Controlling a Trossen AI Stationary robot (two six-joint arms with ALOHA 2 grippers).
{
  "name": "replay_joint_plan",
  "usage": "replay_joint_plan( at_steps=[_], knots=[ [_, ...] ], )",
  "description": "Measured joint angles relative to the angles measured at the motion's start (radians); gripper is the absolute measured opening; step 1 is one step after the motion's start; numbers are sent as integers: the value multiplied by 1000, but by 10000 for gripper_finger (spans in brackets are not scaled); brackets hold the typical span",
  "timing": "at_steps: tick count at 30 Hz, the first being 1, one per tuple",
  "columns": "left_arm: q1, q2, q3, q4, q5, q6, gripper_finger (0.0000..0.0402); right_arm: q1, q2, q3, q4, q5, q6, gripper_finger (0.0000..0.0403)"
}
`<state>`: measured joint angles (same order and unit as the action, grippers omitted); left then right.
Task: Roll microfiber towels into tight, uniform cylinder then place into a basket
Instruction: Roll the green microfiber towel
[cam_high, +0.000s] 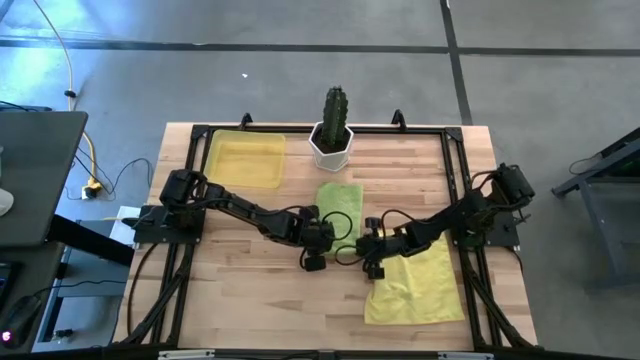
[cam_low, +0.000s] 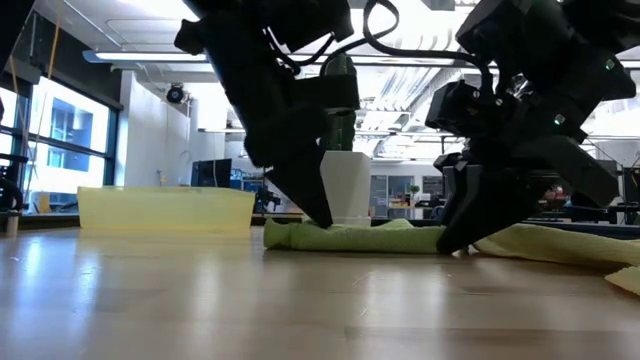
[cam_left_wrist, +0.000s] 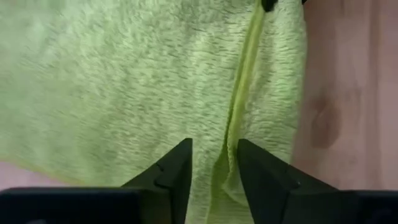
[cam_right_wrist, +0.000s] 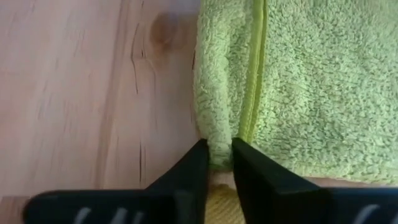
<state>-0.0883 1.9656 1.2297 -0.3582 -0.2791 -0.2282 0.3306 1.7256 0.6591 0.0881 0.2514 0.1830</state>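
Note:
The lime green towel (cam_high: 340, 202) lies flat on the table in front of the cactus pot, its near edge turned over into a narrow fold (cam_low: 360, 238). My left gripper (cam_high: 314, 256) is open over that fold at the towel's near left corner. My right gripper (cam_high: 374, 262) is shut on it at the near right corner. The pale yellow towel (cam_high: 415, 285) lies spread at the near right, partly under my right arm. The yellow basket (cam_high: 246, 160) stands at the far left. My left gripper has the folded-over near edge of the green towel, along its hem (cam_left_wrist: 231, 155), between its two open fingers. The fingers come from above, slanting down. The fold lies on the table with the rest of the towel flat beyond it. My right gripper pinches the same fold at its end, beside the hem (cam_right_wrist: 219, 146), between its two fingers, which stand close together. The fingers come from above, slanting down. The fold rests on the table at the towel's corner.
A white pot with a green cactus (cam_high: 333, 135) stands just beyond the green towel's far edge. Bare wood lies along the near left of the table (cam_high: 250, 290). Black frame rails run along the table's edges.

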Motion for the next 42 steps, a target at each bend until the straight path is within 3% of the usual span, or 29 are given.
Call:
replay_joint_plan(
  at_steps=[5, 10, 13, 16, 23, 27, 38, 42],
  knots=[
    [-14, 0, 24, -90, -50, 85, 138, -1, 2, 0, 6, -3, 1, 10],
    [-55, 0, 107, -266, -154, 108, 134, -7, 0, -2, 6, -15, 98, 5],
    [-84, -1, 153, -311, -149, 104, 131, -16, -10, -3, 6, -28, 183, 3],
    [-114, -2, 162, -296, -92, 129, 129, -33, -32, -5, 9, -69, 269, 2],
    [-145, -2, 162, -293, -96, 127, 129, -90, -72, -8, -5, -241, 530, 1],
    [-142, -2, 162, -287, -100, 127, 129, -110, -72, -8, -3, -285, 614, 1],
    [-92, 0, 48, -113, -118, 265, 129, -121, -74, -8, 1, -292, 617, 1],
    [-61, 0, 11, -76, -41, 266, 129, -121, -74, -8, 2, -289, 616, 1]
  ],
)
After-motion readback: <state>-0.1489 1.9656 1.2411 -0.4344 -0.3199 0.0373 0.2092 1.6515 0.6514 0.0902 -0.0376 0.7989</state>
